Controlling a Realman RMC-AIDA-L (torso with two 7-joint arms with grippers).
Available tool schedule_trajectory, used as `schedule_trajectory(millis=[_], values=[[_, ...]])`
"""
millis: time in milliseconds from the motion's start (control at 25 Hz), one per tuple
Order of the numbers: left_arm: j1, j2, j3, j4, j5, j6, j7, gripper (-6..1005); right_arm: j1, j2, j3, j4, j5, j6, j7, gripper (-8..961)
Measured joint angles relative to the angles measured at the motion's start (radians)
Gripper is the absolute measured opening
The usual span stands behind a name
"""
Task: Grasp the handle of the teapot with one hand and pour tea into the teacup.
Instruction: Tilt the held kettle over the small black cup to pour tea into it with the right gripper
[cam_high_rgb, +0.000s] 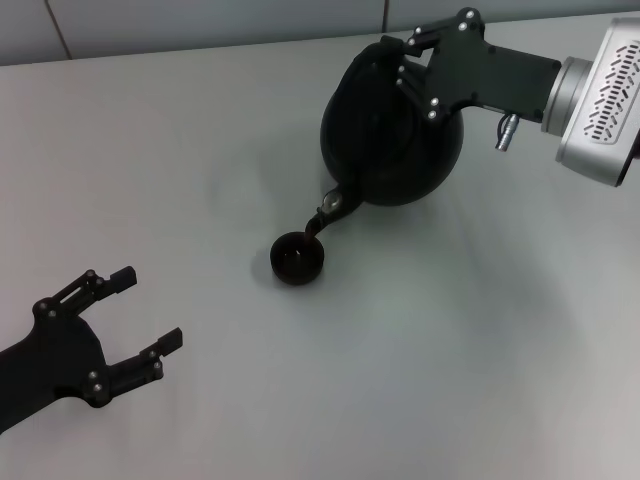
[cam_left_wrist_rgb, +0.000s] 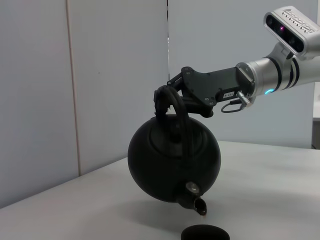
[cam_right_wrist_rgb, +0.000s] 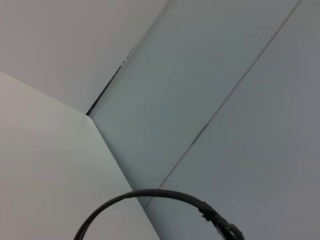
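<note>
The black teapot (cam_high_rgb: 390, 140) hangs in the air at the back right, tilted with its spout (cam_high_rgb: 328, 212) down over the small black teacup (cam_high_rgb: 297, 258) on the table. My right gripper (cam_high_rgb: 397, 62) is shut on the arched handle (cam_left_wrist_rgb: 176, 114) at the pot's top. In the left wrist view the teapot (cam_left_wrist_rgb: 172, 160) tips toward the teacup (cam_left_wrist_rgb: 205, 233), and a pale brown bit of tea (cam_left_wrist_rgb: 202, 212) shows at the spout's mouth. My left gripper (cam_high_rgb: 152, 306) rests open and empty at the front left, far from the cup.
The pale table (cam_high_rgb: 450, 350) stretches around the cup. A grey panelled wall (cam_left_wrist_rgb: 115, 75) stands behind the table. The right wrist view shows only wall, a table corner and a thin black arc (cam_right_wrist_rgb: 150, 192).
</note>
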Motion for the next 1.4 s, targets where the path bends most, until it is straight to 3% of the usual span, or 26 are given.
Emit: schedule_trajectory(millis=[640,1080,1400], values=[[-0.001,0.000,0.000,-0.002,-0.001,-0.004,0.000,862,0.019,0.011,-0.038,-0.017,0.019,-0.003,0.001,77],[0.003,0.000,0.000,-0.002,-0.001,-0.004,-0.001,863,-0.026,0.012,-0.033,-0.014,0.074,-0.012,0.201,77],[0.004,0.000,0.000,-0.002,-0.001,-0.001,-0.001,863,-0.099,0.020,-0.034,-0.006,0.266,-0.006,0.472,94]])
